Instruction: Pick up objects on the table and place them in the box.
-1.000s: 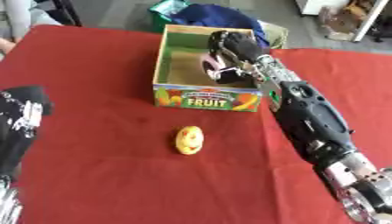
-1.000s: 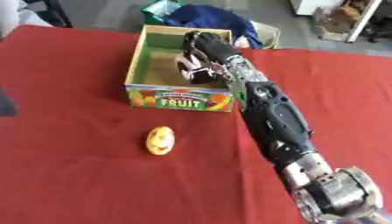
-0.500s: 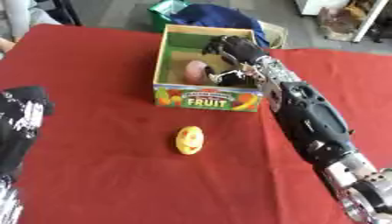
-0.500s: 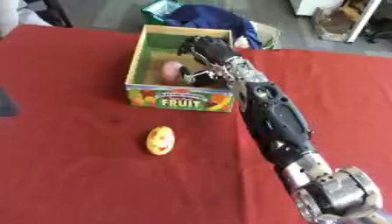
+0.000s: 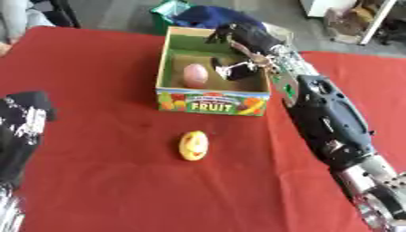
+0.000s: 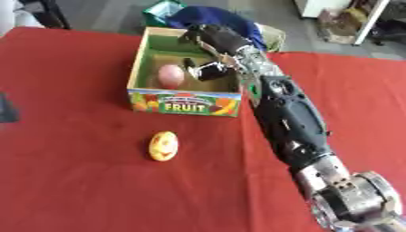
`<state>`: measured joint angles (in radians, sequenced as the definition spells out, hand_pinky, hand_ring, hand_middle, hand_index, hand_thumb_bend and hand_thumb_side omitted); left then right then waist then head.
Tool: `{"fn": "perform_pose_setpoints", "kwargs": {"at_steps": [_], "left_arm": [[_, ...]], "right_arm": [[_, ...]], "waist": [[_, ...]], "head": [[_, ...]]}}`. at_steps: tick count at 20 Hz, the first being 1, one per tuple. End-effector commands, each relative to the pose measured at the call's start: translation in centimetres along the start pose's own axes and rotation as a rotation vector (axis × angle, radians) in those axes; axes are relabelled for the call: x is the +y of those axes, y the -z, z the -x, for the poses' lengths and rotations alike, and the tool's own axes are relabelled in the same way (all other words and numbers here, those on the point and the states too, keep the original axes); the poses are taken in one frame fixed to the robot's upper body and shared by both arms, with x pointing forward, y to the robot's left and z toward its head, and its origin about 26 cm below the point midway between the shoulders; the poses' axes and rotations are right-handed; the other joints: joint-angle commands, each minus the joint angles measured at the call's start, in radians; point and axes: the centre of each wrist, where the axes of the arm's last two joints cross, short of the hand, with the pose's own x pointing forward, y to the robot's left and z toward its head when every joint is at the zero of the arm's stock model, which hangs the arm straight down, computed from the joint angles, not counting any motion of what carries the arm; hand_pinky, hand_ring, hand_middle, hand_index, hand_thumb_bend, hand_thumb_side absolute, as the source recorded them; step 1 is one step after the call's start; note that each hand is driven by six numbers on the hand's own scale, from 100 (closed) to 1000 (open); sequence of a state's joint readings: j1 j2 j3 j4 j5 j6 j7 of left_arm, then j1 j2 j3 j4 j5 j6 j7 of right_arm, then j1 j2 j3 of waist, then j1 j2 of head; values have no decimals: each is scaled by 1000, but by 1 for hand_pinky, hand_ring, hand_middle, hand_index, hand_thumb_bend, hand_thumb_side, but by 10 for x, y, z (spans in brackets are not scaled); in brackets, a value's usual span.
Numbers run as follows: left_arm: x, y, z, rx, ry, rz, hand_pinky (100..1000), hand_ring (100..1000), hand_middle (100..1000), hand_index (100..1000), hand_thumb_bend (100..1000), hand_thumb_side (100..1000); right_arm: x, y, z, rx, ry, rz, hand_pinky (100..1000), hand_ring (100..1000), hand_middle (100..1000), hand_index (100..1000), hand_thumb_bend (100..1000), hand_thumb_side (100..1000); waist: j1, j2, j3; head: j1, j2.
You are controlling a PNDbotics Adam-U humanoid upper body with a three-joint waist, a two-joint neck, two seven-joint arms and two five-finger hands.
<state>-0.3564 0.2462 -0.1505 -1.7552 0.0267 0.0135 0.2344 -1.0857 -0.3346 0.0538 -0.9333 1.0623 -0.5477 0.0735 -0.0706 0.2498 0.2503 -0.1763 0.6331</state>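
A cardboard fruit box (image 5: 212, 103) with a green inside stands on the red table. A pink round fruit (image 5: 195, 74) lies on its floor at the left. My right hand (image 5: 238, 43) hangs over the box's right half, fingers spread and holding nothing. A yellow fruit (image 5: 193, 145) with red marks lies on the cloth in front of the box. My left hand (image 5: 22, 131) shows only as a black shape at the left edge; its fingers are hidden.
The red cloth (image 5: 103, 181) covers the table. Behind the box lie a blue bundle (image 5: 218, 18) and a green item (image 5: 171, 9). A person sits at the far left corner, away from the objects.
My right hand let go of the pink fruit, which now rests inside the box. The fingers have spread and the hand has lifted slightly toward the box's far right.
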Motion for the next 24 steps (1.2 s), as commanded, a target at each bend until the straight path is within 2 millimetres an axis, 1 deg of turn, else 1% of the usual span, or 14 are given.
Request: {"fn": "perform_pose_setpoints", "kwargs": {"at_steps": [1,4,6,10,12,14,16,17,18,19,24], "left_arm": [[7,1,-3,-15,18,-10,623,587,540,653,273,518],[9,-1,-1,-6,23,-18,623,587,540,653,274,518],[11,-3,0,-2,27,-21,623,587,540,653,274,519],[13,-5,3,11,35,-29,622,587,539,653,276,518],[14,-6,4,13,37,-33,622,587,539,653,276,518],[15,-7,5,18,39,-35,622,587,539,653,277,517],[15,-8,6,22,41,-36,622,587,539,653,277,517],[15,-8,6,23,41,-35,622,587,539,653,278,517],[15,-8,6,24,41,-34,622,587,539,653,278,517],[15,-9,7,25,40,-33,622,587,539,653,278,517],[14,-9,7,30,36,-32,621,586,539,653,279,517]], "right_arm": [[-41,-4,-1,-97,-25,85,704,688,704,812,100,239],[-55,-10,-11,-180,-14,110,705,689,706,814,100,238],[-60,-14,-19,-230,-2,115,703,684,704,816,100,232],[-64,-24,-33,-324,35,92,700,679,703,822,100,232],[-62,-29,-41,-365,62,74,698,677,702,824,100,232],[-56,-33,-50,-408,94,43,697,675,705,826,100,234],[-47,-35,-59,-450,125,-9,696,683,727,834,100,241],[-41,-34,-64,-473,134,-47,704,704,755,848,100,260],[-35,-33,-69,-494,139,-88,704,706,758,850,100,261],[-27,-32,-72,-511,145,-132,708,722,780,861,100,267],[15,-22,-86,-561,186,-328,714,743,813,878,100,272]], "waist": [[6,-24,-10],[9,-27,-23],[11,-30,-31],[13,-35,-44],[14,-38,-50],[14,-44,-55],[14,-48,-59],[15,-49,-59],[15,-50,-60],[17,-51,-60],[25,-53,-58]], "head": [[7,10],[8,17],[9,22],[13,31],[14,33],[16,39],[17,43],[16,44],[16,45],[14,45],[7,44]]}}
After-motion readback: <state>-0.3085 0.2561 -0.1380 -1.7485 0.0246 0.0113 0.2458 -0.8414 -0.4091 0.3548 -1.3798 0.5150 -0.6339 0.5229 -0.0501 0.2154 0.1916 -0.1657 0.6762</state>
